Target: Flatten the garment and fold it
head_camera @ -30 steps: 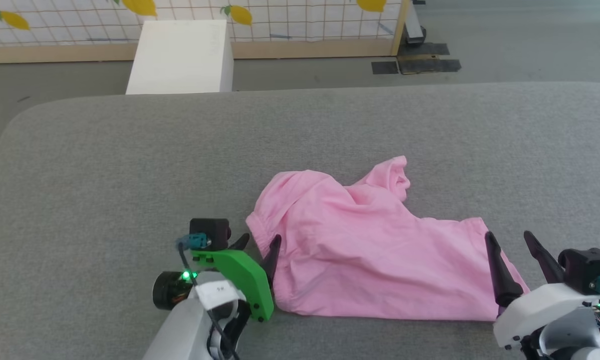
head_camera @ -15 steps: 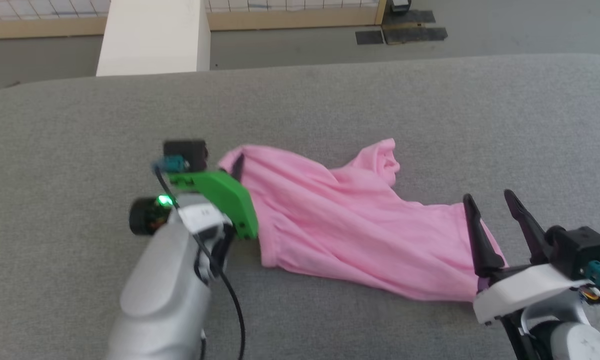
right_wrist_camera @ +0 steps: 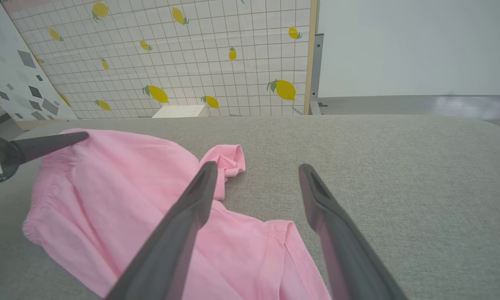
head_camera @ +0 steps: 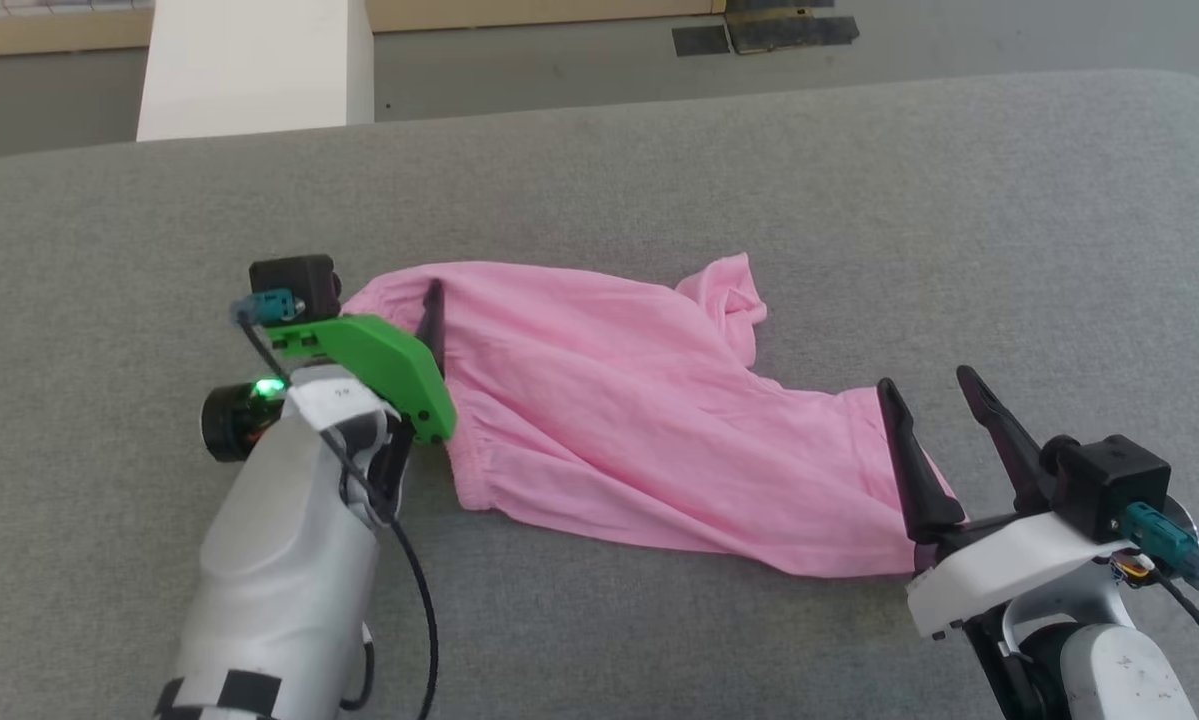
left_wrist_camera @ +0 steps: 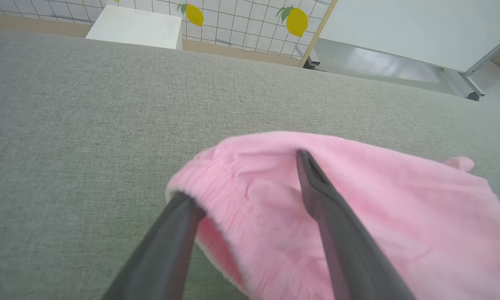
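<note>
The pink garment lies wrinkled on the grey padded table, its gathered waistband at the left and a leg hem at the right. My left gripper stands open at the waistband's far left corner. In the left wrist view one finger rests on top of the garment and the other finger goes under the waistband edge. My right gripper is open over the right hem, one finger above the garment and the other over bare table.
A white box stands on the floor beyond the table's far edge. A gridded panel with lemon prints stands behind it. Dark patches lie on the floor at the far right. Bare grey surface surrounds the garment.
The head camera has tilted down. My left gripper went from the waistband's near corner to its far corner, dragging that side outward, and its fingers now stand apart. The right gripper kept its place at the hem.
</note>
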`<state>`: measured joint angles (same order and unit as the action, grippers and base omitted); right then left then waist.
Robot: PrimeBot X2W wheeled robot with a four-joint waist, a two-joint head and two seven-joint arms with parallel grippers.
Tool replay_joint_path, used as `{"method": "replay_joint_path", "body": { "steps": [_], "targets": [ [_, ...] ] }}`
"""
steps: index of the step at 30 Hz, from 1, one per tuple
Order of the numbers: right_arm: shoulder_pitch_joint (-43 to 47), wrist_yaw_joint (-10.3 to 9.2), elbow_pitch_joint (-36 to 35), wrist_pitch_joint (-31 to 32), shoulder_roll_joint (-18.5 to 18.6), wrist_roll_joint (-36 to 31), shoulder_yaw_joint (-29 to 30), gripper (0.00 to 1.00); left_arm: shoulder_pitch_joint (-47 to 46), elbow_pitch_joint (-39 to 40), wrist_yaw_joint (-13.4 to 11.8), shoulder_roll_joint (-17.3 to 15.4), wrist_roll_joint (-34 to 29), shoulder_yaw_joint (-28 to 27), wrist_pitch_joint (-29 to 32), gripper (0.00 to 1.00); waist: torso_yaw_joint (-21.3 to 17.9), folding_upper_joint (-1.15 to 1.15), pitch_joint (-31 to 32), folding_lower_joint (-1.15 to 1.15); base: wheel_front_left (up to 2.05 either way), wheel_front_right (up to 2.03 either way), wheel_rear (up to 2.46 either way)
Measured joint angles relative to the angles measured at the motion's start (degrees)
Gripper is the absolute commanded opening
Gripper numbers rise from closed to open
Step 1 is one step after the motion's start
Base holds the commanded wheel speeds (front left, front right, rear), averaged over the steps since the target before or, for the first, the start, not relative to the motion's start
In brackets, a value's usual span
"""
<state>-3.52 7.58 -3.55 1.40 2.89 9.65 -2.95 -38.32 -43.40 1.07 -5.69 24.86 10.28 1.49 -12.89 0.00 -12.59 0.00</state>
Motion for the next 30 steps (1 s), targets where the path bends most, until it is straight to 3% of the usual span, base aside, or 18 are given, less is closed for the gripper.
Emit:
{"method": "replay_joint_path", "body": {
  "steps": [7,14,20,26,30],
  "targets": [
    [0.5,0.0,-0.1,0.3,0.0,-0.1,0.9,1.0,8.3,4.2,3.0,0.8,2.4,0.5,-6.1,1.0,1.8,0.0,3.2,0.0,0.0,0.0,0.0],
    [2.1,0.0,-1.1,1.2,0.0,-0.1,1.6,1.0,18.0,14.6,3.1,1.0,2.7,2.3,-8.2,1.0,4.6,0.0,5.8,0.0,0.0,0.0,0.0],
    [2.6,0.0,-2.0,1.2,0.0,0.0,2.2,1.0,27.2,24.0,3.7,0.7,1.1,7.1,-8.0,1.0,6.4,0.0,7.2,0.0,0.0,0.0,0.0],
    [2.6,0.0,-2.4,1.3,0.0,0.0,3.0,1.0,30.8,25.4,3.8,0.7,0.8,9.9,-6.7,1.0,6.3,0.0,7.4,0.0,0.0,0.0,0.0],
    [2.6,0.0,-2.4,1.4,0.0,0.0,3.0,1.0,30.6,23.3,1.7,1.1,0.8,9.8,-6.5,1.0,5.3,0.0,7.3,0.0,0.0,0.0,0.0]
  ]
}}
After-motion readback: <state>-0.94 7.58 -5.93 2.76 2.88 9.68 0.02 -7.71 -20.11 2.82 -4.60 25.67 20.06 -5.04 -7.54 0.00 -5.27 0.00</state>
